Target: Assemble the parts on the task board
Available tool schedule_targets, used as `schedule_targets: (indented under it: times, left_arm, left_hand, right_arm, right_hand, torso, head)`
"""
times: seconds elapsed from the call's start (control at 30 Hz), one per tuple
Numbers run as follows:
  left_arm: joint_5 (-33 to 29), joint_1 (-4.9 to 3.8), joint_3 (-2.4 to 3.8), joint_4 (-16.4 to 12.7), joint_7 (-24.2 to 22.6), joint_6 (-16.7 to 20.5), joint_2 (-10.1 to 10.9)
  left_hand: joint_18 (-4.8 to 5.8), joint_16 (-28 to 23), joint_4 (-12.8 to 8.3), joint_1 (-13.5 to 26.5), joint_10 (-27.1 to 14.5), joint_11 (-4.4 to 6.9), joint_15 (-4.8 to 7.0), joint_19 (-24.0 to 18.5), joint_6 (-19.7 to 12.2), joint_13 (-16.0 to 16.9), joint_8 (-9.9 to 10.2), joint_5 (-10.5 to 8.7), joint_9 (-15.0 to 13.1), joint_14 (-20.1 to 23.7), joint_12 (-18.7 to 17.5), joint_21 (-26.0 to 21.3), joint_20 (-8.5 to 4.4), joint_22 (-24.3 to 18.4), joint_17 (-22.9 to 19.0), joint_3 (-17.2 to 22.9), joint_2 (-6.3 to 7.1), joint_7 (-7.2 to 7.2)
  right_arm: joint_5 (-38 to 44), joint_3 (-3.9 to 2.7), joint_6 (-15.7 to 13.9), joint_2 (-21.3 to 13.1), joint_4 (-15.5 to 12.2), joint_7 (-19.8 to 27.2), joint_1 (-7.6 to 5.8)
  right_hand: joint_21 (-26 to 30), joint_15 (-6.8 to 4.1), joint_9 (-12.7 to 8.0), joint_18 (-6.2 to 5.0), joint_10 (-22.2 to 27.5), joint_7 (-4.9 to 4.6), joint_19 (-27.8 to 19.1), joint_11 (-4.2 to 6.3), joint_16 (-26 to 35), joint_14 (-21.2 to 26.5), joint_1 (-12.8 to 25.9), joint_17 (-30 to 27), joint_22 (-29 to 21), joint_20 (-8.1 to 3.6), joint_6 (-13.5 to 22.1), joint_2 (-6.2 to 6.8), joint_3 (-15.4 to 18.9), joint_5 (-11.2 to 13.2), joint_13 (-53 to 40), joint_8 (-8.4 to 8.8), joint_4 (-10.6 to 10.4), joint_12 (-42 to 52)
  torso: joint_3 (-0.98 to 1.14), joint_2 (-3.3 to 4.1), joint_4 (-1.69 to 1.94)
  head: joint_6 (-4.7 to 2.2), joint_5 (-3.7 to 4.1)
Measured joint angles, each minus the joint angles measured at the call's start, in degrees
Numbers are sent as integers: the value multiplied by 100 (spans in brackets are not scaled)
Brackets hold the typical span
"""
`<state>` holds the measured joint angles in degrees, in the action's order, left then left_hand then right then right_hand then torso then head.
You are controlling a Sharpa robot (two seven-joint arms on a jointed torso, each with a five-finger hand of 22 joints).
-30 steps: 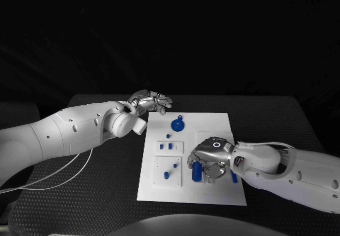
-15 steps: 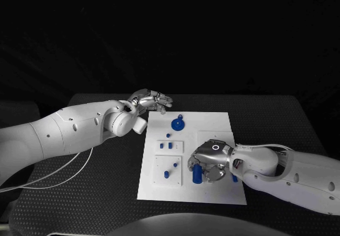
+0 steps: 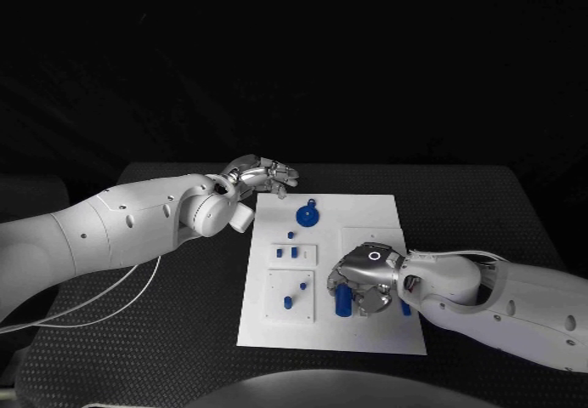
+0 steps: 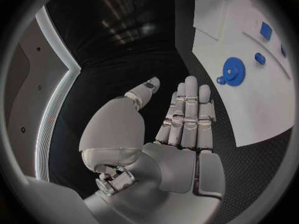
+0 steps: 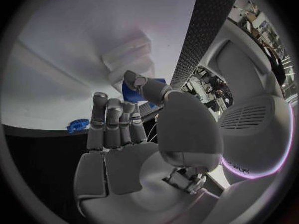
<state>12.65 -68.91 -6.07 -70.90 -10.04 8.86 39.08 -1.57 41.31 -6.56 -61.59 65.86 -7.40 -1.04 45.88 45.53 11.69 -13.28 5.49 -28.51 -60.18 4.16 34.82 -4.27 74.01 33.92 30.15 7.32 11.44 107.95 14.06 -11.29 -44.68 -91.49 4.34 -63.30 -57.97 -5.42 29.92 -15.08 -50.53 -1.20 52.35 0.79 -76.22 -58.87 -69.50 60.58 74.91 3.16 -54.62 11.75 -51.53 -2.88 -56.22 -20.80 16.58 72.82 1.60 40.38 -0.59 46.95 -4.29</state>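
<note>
The white task board lies in the middle of the black table. A blue gear sits at its far end, also seen as the gear in the left wrist view. Small blue pegs stand in the left blocks. My right hand hovers low over the board's near right part, fingers curled. Its thumb lies against a blue cylinder, of which blue shows behind the thumb tip. My left hand floats beyond the board's far left corner, fingers straight, holding nothing.
Another blue piece lies on the board just right of my right hand. A raised white block sits in front of the right fingers. Black table mat surrounds the board; a white cable runs under the left arm.
My right hand has crept slightly towards the board's near edge, and the blue cylinder beside it has shifted a little with it. The left arm has stayed still.
</note>
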Motion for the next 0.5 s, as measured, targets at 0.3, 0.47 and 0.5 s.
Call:
schedule_targets:
  times: [0.3,0.47,0.5]
  left_arm:
    - [1,0,0,-1,5,-4,0]
    - [1,0,0,-1,8,-7,2]
    - [1,0,0,-1,9,-8,2]
  left_hand:
    - [27,0,0,0,-5,5,0,0,-20,0,0,0,0,0,0,0,0,5,5,0,0,20]
    - [29,-23,0,0,-5,6,0,0,-20,1,0,0,0,0,0,0,0,5,4,0,0,20]
    - [29,-23,0,0,-5,6,0,0,-20,1,0,0,0,0,0,0,0,5,4,0,0,20]
  right_arm:
    - [0,0,7,7,5,17,7]
    - [0,1,27,8,2,21,8]
    - [0,1,30,7,2,21,8]
  right_hand:
    - [20,44,4,0,150,-233,-89,-49,0,137,-134,-39,0,71,193,133,-52,0,40,290,-21,34]
    - [19,60,-47,0,217,-187,-132,-74,-22,197,-216,-61,0,74,317,215,-59,0,64,318,-29,41]
    - [19,60,-56,0,222,-187,-143,-79,-22,197,-220,-63,0,85,320,218,-59,0,69,318,-29,55]
  torso:
    - [-3,0,2]
    - [-7,0,4]
    - [-7,0,4]
  head:
    - [-1,-1]
    - [2,-1]
    - [3,-1]
